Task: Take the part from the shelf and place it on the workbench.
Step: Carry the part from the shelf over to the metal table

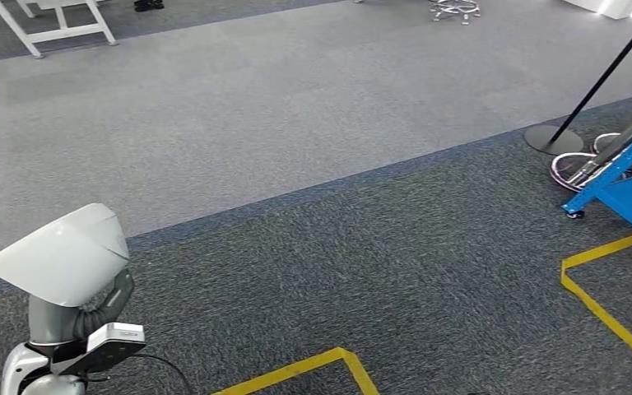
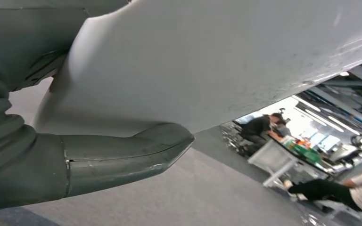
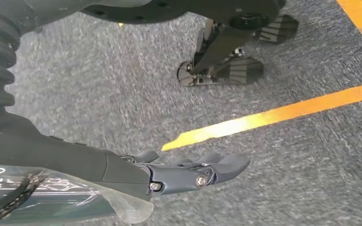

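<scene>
Floor (image 1: 313, 271): dark grey carpet, lighter band beyond. Yellow tape lines (image 1: 605, 309) on it. Round pole base (image 1: 553, 140), blue cart caster (image 1: 574, 213), possibly more.

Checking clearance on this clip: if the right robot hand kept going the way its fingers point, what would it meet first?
Probably the grey carpet floor: the right robot hand hangs empty above it, fingers extended, nothing between. The yellow tape line lies beside that path, though depth is unclear.

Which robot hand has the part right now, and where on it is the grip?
The left robot hand holds the white part from underneath, thumb against its lower face. The right robot hand hangs over the carpet, fingers extended, holding nothing.
</scene>
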`<action>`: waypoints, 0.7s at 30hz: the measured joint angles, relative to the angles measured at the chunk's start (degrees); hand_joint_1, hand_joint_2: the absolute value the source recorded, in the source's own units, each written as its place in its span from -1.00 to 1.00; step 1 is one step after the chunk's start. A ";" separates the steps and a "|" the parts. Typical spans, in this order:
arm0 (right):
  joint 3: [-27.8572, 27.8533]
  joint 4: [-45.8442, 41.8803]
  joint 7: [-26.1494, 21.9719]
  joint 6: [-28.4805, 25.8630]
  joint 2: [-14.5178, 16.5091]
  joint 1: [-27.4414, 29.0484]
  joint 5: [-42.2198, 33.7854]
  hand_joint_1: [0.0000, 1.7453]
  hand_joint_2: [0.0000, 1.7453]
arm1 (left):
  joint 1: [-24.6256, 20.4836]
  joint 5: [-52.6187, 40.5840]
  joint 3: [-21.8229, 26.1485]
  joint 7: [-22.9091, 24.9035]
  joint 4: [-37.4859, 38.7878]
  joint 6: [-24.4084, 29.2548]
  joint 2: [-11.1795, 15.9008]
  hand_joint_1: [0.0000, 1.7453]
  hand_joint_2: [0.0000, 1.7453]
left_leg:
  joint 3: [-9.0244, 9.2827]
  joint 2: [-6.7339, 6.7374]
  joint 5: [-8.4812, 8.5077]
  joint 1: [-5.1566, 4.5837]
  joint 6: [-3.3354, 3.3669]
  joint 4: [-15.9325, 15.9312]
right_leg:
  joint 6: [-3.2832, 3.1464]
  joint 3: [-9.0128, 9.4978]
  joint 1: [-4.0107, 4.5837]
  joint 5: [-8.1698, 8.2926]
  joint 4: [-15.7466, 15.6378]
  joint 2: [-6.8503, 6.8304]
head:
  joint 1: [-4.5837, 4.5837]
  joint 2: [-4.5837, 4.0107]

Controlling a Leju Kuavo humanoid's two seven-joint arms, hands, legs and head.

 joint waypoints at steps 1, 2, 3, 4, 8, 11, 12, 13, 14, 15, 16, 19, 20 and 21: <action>-0.01 0.00 -0.01 -0.02 0.03 0.06 0.00 -1.00 1.00 | -0.02 0.01 -0.01 0.00 -0.02 0.02 0.02 1.00 1.00 | -1.11 1.57 -1.82 0.10 -0.23 2.75 | -0.25 -0.01 -0.03 0.20 -0.14 -0.85 | -0.11 0.00; -0.02 0.00 -0.01 -0.04 0.03 0.18 0.00 -1.00 1.00 | -0.05 0.01 -0.03 0.00 -0.03 0.02 0.02 1.00 1.00 | -2.53 3.07 -4.00 0.22 -0.53 6.36 | -0.35 -0.17 0.07 0.25 -0.13 -1.70 | -0.20 0.00; -0.04 0.00 0.00 -0.06 0.03 0.34 0.00 -1.00 1.00 | -0.05 0.02 -0.05 0.00 -0.03 0.02 0.01 1.00 1.00 | -3.93 4.01 -5.92 0.42 -0.82 10.15 | -0.40 -0.41 0.16 0.27 -0.11 -2.61 | -0.28 0.00; -0.04 0.00 0.01 -0.08 0.03 0.49 0.00 -1.00 1.00 | 0.00 0.02 -0.07 0.00 -0.03 0.02 -0.01 1.00 1.00 | -4.79 4.51 -6.98 0.62 -1.07 12.91 | -0.38 -0.64 0.22 0.26 -0.09 -3.52 | -0.28 0.00; -0.04 0.00 0.01 -0.03 0.03 0.44 0.02 -1.00 1.00 | 0.10 0.03 -0.04 0.01 -0.03 0.01 0.02 1.00 1.00 | 0.81 6.79 -3.32 0.99 -1.36 5.42 | -0.01 -0.54 0.28 -0.02 -0.06 -6.80 | -0.31 0.00; -0.04 0.00 0.01 -0.01 0.04 0.23 0.02 -1.00 1.00 | 0.04 0.01 -0.06 0.00 -0.07 0.02 0.04 1.00 1.00 | 4.73 9.61 -2.37 0.20 -0.19 -1.57 | 0.90 -0.05 0.56 -0.31 -0.01 -8.67 | -0.23 0.00; -0.04 0.00 0.00 -0.01 0.05 0.12 0.02 -1.00 1.00 | 0.07 0.01 -0.06 -0.01 -0.09 0.02 0.04 1.00 1.00 | 4.62 9.27 -2.36 -0.05 0.31 -1.75 | 1.27 0.05 0.59 -0.32 -0.02 -9.24 | -0.21 0.00; -0.04 -0.01 0.00 -0.01 0.04 -0.02 0.03 -1.00 1.00 | 0.12 0.02 -0.04 -0.01 -0.15 0.03 0.08 1.00 1.00 | 4.49 8.66 -2.29 -0.01 0.76 -1.99 | 1.66 0.16 0.55 -0.47 -0.02 -9.63 | -0.26 0.00; -0.04 -0.01 -0.02 -0.01 0.04 -0.18 0.03 -1.00 1.00 | 0.14 0.02 -0.03 -0.01 -0.23 0.07 0.11 1.00 1.00 | 4.43 8.01 -2.17 0.06 1.14 -2.23 | 2.02 0.05 0.45 -0.88 0.29 -8.99 | -0.20 0.00; -0.04 -0.01 -0.04 -0.01 0.04 -0.26 0.04 -1.00 1.00 | 0.09 0.02 -0.02 -0.01 -0.32 0.10 0.15 1.00 1.00 | 4.39 7.34 -1.98 0.17 1.51 -2.47 | 2.29 -0.64 0.34 -1.77 1.53 -7.56 | -0.03 0.00; -0.03 -0.01 -0.05 0.00 0.04 -0.29 0.05 -1.00 1.00 | 0.01 0.02 -0.01 -0.01 -0.40 0.13 0.15 1.00 1.00 | 4.41 6.69 -1.82 0.27 1.87 -2.69 | 2.47 -1.97 0.24 -3.15 4.01 -5.70 | 0.10 0.00; -0.02 0.00 -0.01 0.01 0.07 0.10 0.05 -1.00 1.00 | -0.09 0.01 -0.02 -0.01 -0.44 0.15 0.05 1.00 1.00 | 4.24 4.51 -1.73 -0.01 2.43 -2.70 | 2.47 -8.17 0.17 -7.04 15.38 -2.22 | 0.33 0.00; -0.02 0.00 0.01 0.01 0.07 0.26 0.05 -1.00 1.00 | -0.03 0.00 -0.02 -0.01 -0.44 0.15 0.04 1.00 1.00 | 4.26 3.67 -1.72 -0.15 2.50 -2.68 | 2.36 -9.53 0.19 -6.76 17.11 -2.00 | 0.33 0.00; -0.03 0.00 0.01 0.00 0.06 0.34 0.05 -1.00 1.00 | 0.03 0.01 -0.02 -0.01 -0.44 0.15 0.04 1.00 1.00 | 4.33 2.81 -1.72 -0.27 2.51 -2.67 | 2.16 -9.85 0.22 -5.32 16.57 -1.80 | 0.33 0.00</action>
